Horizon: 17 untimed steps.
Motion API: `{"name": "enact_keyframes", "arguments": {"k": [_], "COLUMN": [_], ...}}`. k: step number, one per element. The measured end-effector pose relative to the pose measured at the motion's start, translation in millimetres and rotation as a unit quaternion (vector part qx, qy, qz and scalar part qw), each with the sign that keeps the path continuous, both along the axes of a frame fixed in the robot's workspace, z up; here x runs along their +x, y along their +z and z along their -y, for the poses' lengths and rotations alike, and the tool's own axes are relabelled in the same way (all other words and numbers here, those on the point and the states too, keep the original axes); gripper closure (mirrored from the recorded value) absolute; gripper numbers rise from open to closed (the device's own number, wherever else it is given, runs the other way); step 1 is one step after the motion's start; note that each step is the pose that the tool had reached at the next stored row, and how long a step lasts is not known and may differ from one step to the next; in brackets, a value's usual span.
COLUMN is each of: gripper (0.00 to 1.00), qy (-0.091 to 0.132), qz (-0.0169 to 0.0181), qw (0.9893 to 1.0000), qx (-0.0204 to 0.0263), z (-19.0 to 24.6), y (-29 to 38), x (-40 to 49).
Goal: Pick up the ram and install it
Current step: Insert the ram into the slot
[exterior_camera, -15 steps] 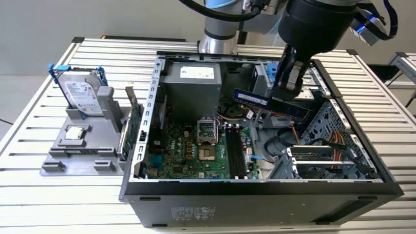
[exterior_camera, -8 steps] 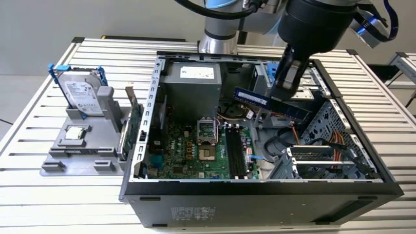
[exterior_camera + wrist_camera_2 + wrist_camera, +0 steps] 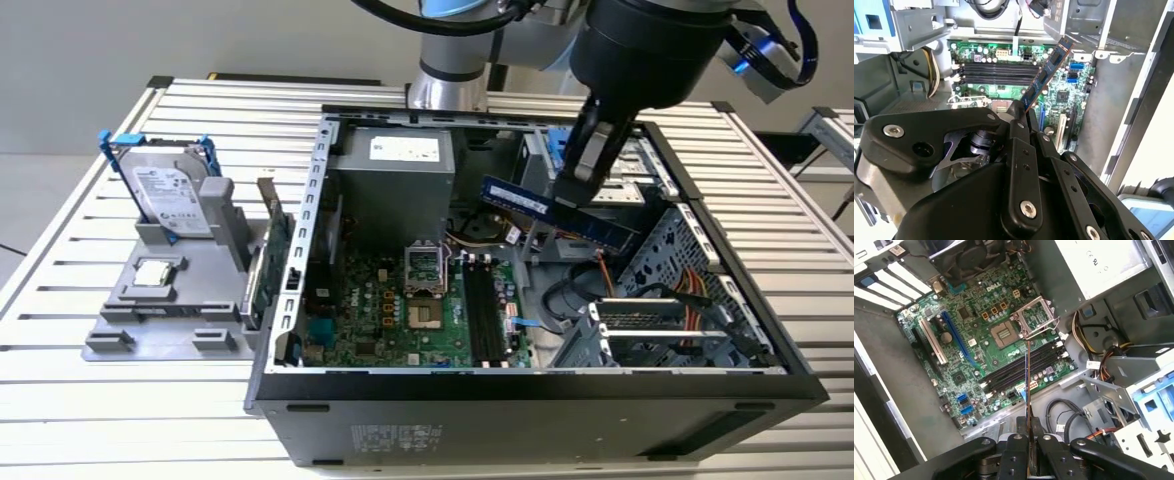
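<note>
Exterior view first: the end effector (image 3: pixel 577 196) hangs inside the open computer case (image 3: pixel 534 420) with the ram (image 3: pixel 521 200) pinched between its fingers. The stick juts out to both sides of the grip, slanted rather than level. So the pick-up is done, and we're in the carry and line-up stage of the install.

The ram is in the air above the motherboard (image 3: pixel 387 310). It sits a little toward the exterior view's right of the memory slots (image 3: pixel 483 310) and, as far as I can judge, touches nothing but the fingers. In the first wrist view you see the stick edge-on (image 3: pixel 1027 390), a thin line running out from the closed jaws toward the dark bank of slots (image 3: pixel 1019 367), which look unfilled. The second wrist view shows its blue face (image 3: pixel 1046 75) angling up across those slots (image 3: pixel 994 72).

By my reading, seating calls for three things. The stick's long edge has to lie parallel to one slot, the tilt has to come out, and the ram has to sit squarely over the channel before any downward push, since a skewed entry could bind.

Off on the worktop (image 3: pixel 80 400), the hard drive (image 3: pixel 171 190) stands in its grey holder (image 3: pixel 160 300), well apart from the action.
</note>
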<state>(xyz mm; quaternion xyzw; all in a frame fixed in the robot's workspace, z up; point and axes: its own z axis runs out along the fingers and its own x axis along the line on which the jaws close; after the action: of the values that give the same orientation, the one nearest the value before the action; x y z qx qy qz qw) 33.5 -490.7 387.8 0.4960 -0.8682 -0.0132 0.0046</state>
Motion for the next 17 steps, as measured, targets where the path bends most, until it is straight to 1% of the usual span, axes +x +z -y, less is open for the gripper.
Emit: {"name": "enact_keyframes", "arguments": {"k": [8,15,17], "gripper": [1.0,1.0,1.0], "qy": [-0.028,-0.045,-0.052], "qz": [0.0,0.0,0.0], "qw": [0.9996,0.999,0.9987], "qx": [0.0,0.0,0.0], "z": [0.0,0.0,0.0], "y": [0.0,0.0,0.0], "x": [-0.5,-0.6,-0.6]}}
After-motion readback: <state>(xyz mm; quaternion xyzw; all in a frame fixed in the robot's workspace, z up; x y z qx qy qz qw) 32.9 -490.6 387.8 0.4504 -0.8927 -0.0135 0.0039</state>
